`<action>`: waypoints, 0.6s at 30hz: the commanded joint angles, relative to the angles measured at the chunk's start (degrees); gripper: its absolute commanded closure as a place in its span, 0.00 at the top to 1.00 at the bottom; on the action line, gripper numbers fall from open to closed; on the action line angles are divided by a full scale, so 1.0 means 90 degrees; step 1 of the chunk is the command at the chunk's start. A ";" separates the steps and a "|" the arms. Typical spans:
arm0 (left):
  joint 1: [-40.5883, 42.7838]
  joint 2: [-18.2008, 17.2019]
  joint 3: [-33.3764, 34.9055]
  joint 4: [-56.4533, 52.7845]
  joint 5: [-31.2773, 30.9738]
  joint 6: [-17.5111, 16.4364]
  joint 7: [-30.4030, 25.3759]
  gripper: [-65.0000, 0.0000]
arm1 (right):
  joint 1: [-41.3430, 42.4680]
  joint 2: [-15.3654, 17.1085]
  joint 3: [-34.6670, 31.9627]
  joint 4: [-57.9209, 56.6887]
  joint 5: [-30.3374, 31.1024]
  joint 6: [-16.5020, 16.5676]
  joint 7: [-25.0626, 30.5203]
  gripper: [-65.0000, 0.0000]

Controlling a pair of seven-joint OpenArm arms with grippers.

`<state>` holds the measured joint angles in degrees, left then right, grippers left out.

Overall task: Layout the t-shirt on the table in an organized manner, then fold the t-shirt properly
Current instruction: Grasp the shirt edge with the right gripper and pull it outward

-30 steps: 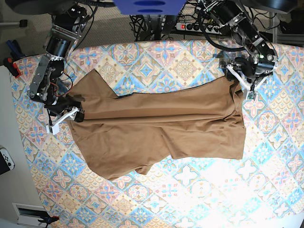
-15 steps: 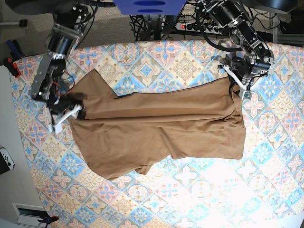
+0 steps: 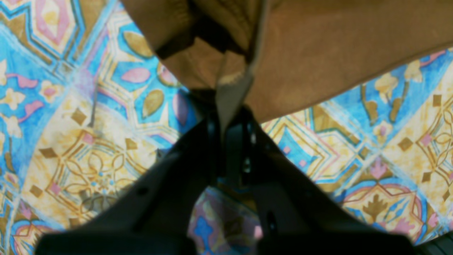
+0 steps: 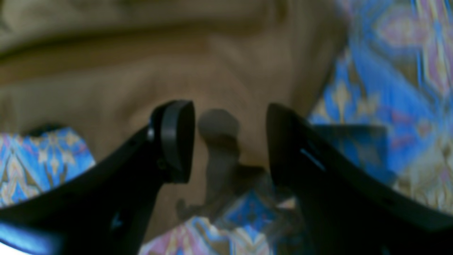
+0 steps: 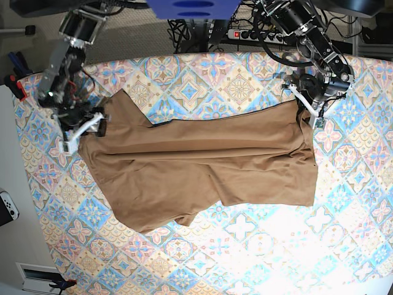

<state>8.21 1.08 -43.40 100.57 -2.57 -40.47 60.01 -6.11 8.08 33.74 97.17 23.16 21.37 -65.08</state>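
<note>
1. Tabletop (image 5: 258, 246): the near half, below the t-shirt (image 5: 202, 166), lies bare and open to approach.
2. The far strip between the two arms is bare, patterned cloth.
3. Left gripper (image 5: 309, 106) occupies the shirt's right edge; right gripper (image 5: 86, 126) occupies its left edge.
4. Power strip (image 5: 255, 34) and cables crowd the floor behind.

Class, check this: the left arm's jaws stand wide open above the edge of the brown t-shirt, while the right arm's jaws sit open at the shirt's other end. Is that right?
Not quite. The left gripper is not open: in the left wrist view its jaws are shut on the edge of the t-shirt. The rest holds: the right gripper has its jaws open at the other end.
</note>
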 commanded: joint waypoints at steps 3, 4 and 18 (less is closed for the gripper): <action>0.0040 -0.0076 -0.0018 0.0053 0.0212 0.0052 0.0126 0.00 | -0.0176 0.0104 0.0388 0.0481 0.0763 0.0053 0.0203 0.48; 0.0040 -0.0076 -0.0018 0.0053 0.0232 0.0052 0.0126 0.00 | -0.0283 0.0104 0.0535 0.0520 0.0978 0.0053 0.0193 0.48; 0.0031 -0.0066 -0.0018 0.0610 0.0622 0.0052 0.0136 0.00 | -0.1075 0.0016 0.1111 -0.0603 0.3058 0.0063 0.0242 0.48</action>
<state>9.13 0.95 -43.72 104.75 3.53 -40.25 61.95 -16.36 7.42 43.55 90.52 49.43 21.58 -64.07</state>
